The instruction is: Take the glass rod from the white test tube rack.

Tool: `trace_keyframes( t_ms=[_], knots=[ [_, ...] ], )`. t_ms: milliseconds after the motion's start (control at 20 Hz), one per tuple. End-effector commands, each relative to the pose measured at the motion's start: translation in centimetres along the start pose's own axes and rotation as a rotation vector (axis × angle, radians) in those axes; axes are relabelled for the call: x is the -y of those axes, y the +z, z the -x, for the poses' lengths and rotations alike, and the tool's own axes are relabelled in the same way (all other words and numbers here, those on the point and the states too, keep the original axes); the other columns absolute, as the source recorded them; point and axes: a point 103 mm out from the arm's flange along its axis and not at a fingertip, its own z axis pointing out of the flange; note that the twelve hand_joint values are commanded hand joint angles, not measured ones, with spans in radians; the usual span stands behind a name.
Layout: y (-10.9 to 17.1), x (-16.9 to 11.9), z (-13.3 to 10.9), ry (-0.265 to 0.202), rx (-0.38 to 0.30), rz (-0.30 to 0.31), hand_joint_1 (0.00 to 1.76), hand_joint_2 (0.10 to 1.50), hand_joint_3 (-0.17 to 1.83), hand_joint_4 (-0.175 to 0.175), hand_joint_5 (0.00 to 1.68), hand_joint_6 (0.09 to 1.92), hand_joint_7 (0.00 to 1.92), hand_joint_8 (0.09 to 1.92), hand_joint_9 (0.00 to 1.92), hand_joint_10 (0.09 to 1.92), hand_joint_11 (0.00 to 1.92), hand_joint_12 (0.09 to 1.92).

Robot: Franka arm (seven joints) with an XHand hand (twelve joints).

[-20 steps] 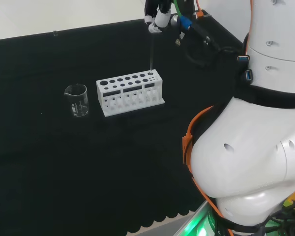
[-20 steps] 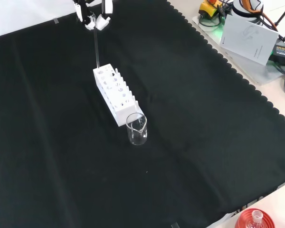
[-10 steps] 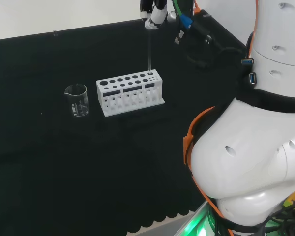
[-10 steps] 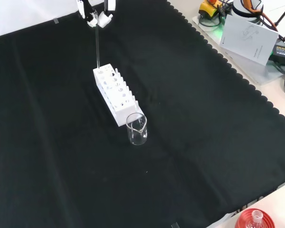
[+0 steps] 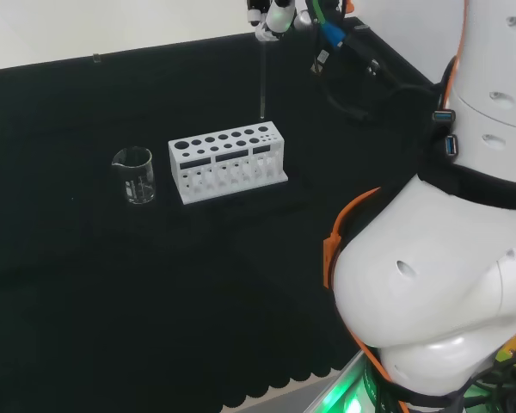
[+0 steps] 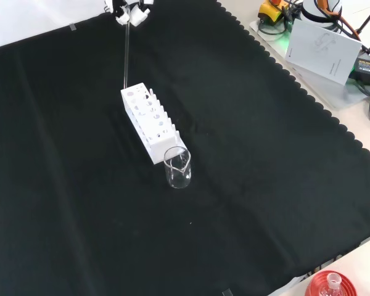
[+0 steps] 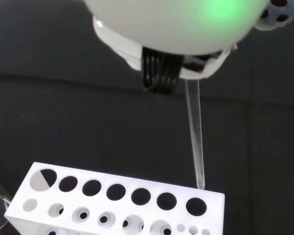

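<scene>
Hand [image 5: 271, 15] held glass rod [image 5: 261, 76] upright, fingers [image 6: 137, 15] pinching its top; rod tip clear above end hole of white test tube rack [image 5: 227, 162]; beaker [image 5: 135, 175] beside rack.

No legible text, labels or numbers anywhere. White sheet [image 6: 325, 48] beyond the bench's far right corner in the front view carries a faint printed mark, too small to read.

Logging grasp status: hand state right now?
Hand: shut on the rod, held upright with its tip just above the rack.
</scene>
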Motion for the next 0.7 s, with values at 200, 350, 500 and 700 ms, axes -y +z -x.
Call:
trace_keyframes(
  t_ms=[200, 350, 500, 700],
  knots=[
    [-1.3, 2.2, -1.2, 0.019, 0.027, 0.018, 1.45, 0.49, 0.85, -0.175, 1.22, 0.69, 1.4, 0.61, 1.71, 0.09, 1.63, 0.45],
    [-1.4, 2.6, -2.3, 0.015, 0.028, 0.029, 1.45, 0.49, 0.85, -0.175, 1.22, 0.69, 1.41, 0.61, 1.71, 0.09, 1.63, 0.45],
    [-1.5, 2.9, -3.3, 0.013, 0.034, 0.029, 1.45, 0.49, 0.85, -0.175, 1.22, 0.69, 1.41, 0.6, 1.71, 0.09, 1.63, 0.45],
    [-1.6, 3.2, -4.4, 0.006, 0.041, 0.03, 1.45, 0.49, 0.85, -0.175, 1.22, 0.69, 1.41, 0.6, 1.71, 0.09, 1.63, 0.45]
  ],
)
